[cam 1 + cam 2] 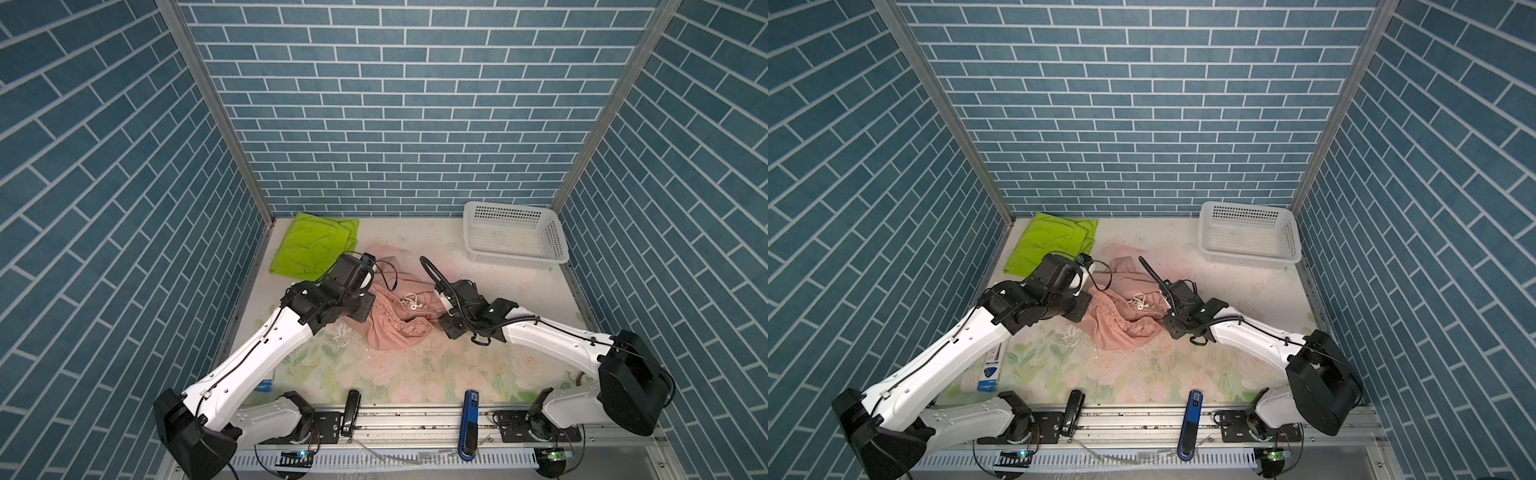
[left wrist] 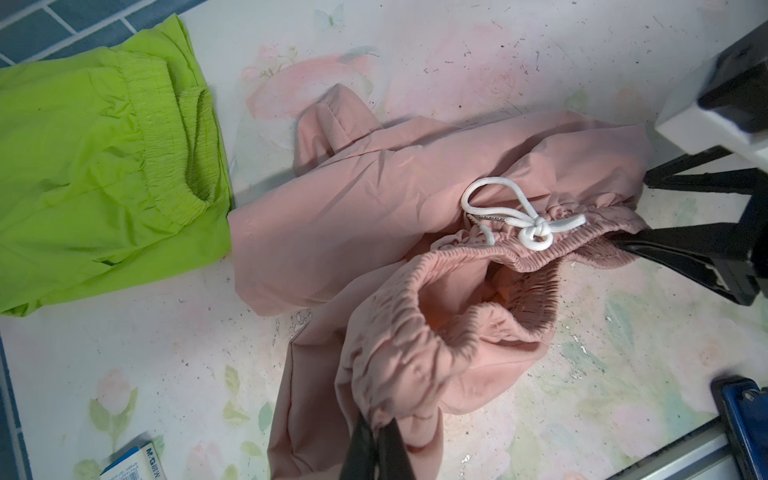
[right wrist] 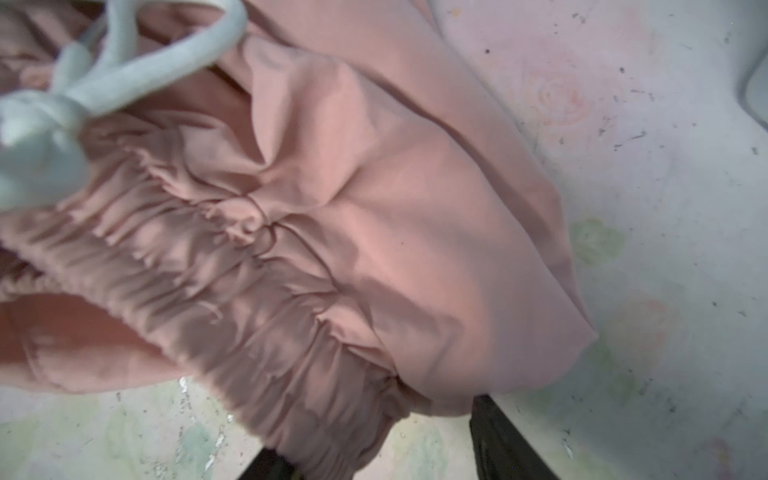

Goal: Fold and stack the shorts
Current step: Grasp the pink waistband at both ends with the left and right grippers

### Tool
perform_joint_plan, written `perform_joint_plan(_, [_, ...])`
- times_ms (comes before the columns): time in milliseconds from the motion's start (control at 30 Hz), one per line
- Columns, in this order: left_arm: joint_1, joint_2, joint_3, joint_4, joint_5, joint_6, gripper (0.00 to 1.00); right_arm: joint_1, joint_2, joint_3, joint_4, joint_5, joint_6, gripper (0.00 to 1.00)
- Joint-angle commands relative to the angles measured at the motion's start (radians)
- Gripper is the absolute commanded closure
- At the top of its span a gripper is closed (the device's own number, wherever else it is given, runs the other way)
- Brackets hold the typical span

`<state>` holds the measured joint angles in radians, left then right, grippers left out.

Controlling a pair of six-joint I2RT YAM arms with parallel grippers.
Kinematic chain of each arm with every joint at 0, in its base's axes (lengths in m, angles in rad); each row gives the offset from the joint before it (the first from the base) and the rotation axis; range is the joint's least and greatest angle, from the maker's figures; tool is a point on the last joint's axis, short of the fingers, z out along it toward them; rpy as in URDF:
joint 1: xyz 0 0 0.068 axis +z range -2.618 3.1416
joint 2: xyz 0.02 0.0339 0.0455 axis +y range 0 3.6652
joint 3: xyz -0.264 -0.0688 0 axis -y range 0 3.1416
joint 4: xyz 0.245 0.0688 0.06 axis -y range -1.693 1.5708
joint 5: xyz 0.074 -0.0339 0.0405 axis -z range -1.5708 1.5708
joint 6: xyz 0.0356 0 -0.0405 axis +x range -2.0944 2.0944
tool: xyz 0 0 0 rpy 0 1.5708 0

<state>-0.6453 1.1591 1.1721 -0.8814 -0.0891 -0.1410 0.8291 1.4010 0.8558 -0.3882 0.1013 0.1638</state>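
Observation:
The salmon-pink shorts [image 1: 395, 330] [image 1: 1121, 328] lie crumpled mid-table, their white drawstring [image 2: 519, 220] knotted on top. My left gripper [image 2: 380, 419] is shut on a bunched part of their gathered waistband [image 2: 399, 332], holding it well above the table. My right gripper [image 3: 374, 428] [image 2: 631, 212] stands open at the waistband's other end. One of its fingers [image 3: 270, 457] is under the elastic hem and the other [image 3: 498, 436] is bare over the table. The lime-green shorts [image 1: 309, 245] [image 1: 1050, 243] [image 2: 95, 166] lie folded at the back left, touching the pink ones.
A white perforated basket [image 1: 515, 257] [image 1: 1250, 257] stands at the back right. A blue-and-white carton [image 1: 990, 370] [image 2: 133, 461] lies by the left wall. A black tool [image 1: 351, 411] and a blue one [image 1: 469, 419] rest on the front rail. Brick-patterned walls enclose three sides.

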Motion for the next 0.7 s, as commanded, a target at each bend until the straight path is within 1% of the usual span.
perform_joint_plan(0, [0.014,-0.011,0.037,-0.042,-0.039,0.010,1.00,0.008,-0.028,0.033,0.000,-0.126,-0.064,0.41])
perform_joint_plan(67, [0.030,-0.007,0.047,-0.053,-0.046,0.008,1.00,0.035,-0.073,0.020,-0.028,-0.110,-0.081,0.40])
perform_joint_plan(200, [0.041,-0.003,0.050,-0.050,-0.053,0.015,1.00,0.102,-0.104,-0.017,-0.049,-0.013,-0.102,0.35])
perform_joint_plan(267, [0.045,-0.002,0.057,-0.047,-0.051,0.016,1.00,0.140,-0.075,-0.024,-0.050,0.067,-0.117,0.34])
perform_joint_plan(367, [0.049,0.004,0.075,-0.057,-0.051,0.016,1.00,0.169,-0.024,-0.021,-0.028,0.161,-0.140,0.32])
perform_joint_plan(533, [0.055,0.011,0.108,-0.090,-0.068,0.018,1.00,0.203,0.028,-0.004,0.002,0.176,-0.172,0.31])
perform_joint_plan(600, [0.058,0.013,0.118,-0.099,-0.072,0.020,1.00,0.223,0.052,0.000,-0.008,0.203,-0.179,0.31])
perform_joint_plan(667, [0.061,0.012,0.121,-0.099,-0.071,0.020,1.00,0.233,0.081,-0.006,-0.003,0.254,-0.182,0.31])
